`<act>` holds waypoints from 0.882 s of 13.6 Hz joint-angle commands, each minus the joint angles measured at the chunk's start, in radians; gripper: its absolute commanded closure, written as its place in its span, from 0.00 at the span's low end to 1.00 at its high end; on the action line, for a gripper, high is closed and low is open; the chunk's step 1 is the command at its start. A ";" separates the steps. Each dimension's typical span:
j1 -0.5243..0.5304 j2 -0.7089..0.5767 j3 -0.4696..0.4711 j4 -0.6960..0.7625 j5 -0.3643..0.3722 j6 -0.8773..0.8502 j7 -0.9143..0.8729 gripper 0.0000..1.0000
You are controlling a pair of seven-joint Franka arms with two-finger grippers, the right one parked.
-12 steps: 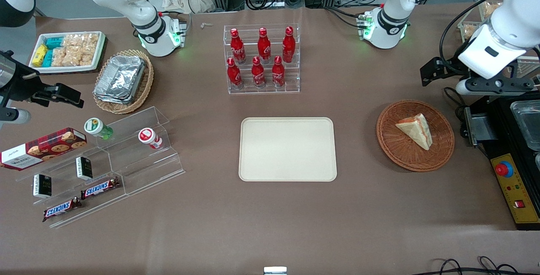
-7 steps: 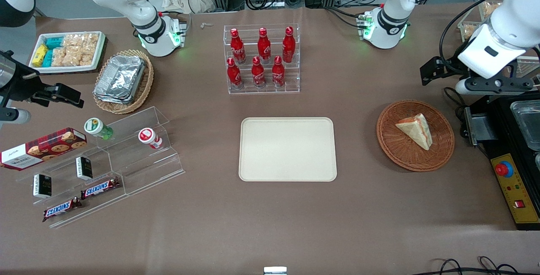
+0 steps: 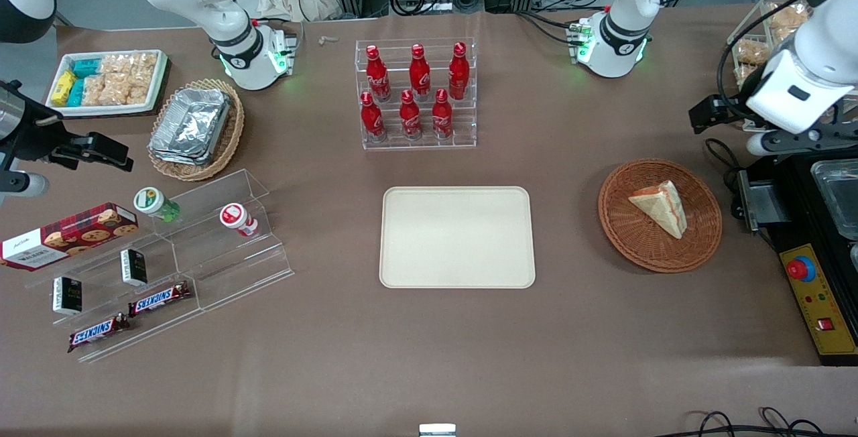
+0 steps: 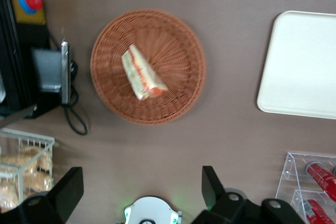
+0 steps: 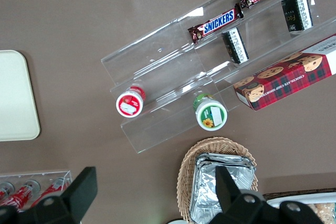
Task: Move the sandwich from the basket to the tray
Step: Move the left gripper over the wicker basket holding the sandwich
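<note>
Tabletop unchanged — gripper [image 4: 142, 192] shifted outward.

Front cam is looking down on whole table from high up. Left wrist cam is facing straight down from well above, sharing basket [image 3: 660, 215] [image 4: 148, 66] and tray [image 3: 458, 237] [image 4: 300, 66].

Your glossy white left arm [image 3: 814, 55] carries black cables, a green-lit base ring and the black gripper [image 4: 142, 190], its fingers [image 4: 71, 190] apart
</note>
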 commanded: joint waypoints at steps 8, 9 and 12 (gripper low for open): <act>-0.001 -0.222 0.092 -0.542 -0.004 0.442 -0.358 0.00; -0.001 -0.204 0.092 -0.563 -0.004 0.483 -0.381 0.00; -0.001 -0.113 0.092 -0.616 -0.004 0.624 -0.458 0.00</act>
